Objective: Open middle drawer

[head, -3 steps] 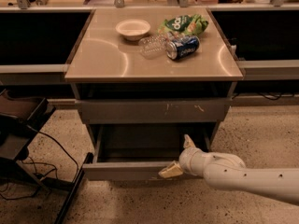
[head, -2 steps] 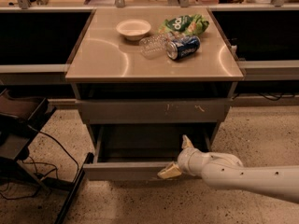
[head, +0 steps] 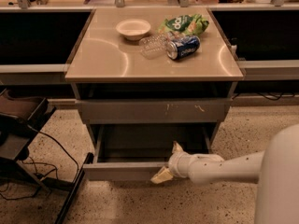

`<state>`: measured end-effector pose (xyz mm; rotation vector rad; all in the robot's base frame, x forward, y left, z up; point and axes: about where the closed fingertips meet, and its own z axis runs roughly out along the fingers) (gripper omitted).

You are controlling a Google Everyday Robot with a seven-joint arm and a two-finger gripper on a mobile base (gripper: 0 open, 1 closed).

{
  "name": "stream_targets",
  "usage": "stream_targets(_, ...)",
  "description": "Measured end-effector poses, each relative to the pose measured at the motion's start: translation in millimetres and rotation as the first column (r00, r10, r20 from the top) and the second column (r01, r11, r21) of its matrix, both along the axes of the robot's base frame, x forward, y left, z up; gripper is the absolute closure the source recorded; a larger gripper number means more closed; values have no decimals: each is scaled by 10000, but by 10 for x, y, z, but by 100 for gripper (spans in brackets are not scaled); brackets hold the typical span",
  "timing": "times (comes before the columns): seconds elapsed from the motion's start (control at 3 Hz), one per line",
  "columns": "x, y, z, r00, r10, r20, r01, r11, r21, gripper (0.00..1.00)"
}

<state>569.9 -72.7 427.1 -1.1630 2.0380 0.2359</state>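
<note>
Over speckled floor (head: pixel 140 204), under glossy beige top (head: pixel 107 55) — open middle drawer (head: pixel 121 171), claw (head: pixel 168 162) at its front, grip unclear.

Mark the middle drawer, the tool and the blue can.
middle drawer (head: pixel 121 171): camera view, its plain front panel.
tool (head: pixel 167 163): camera view, its middle, at the drawer's front.
blue can (head: pixel 183 47): camera view, its side.

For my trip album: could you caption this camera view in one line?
Robot gripper at the front of the pulled-out middle drawer, below a counter with bowl, can and snack bag.
</note>
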Motion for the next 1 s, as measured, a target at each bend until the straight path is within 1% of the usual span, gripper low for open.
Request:
stream_targets(0.33,2,41,-15,10000,62,-36,-62,10000,-8,0)
stream_targets(0.67,-12,77,-22,9999,117,-50,-116,9998,133,0)
stream_targets(1.0,-58,192,-257,9977,133,-672,-91,9980,633,0)
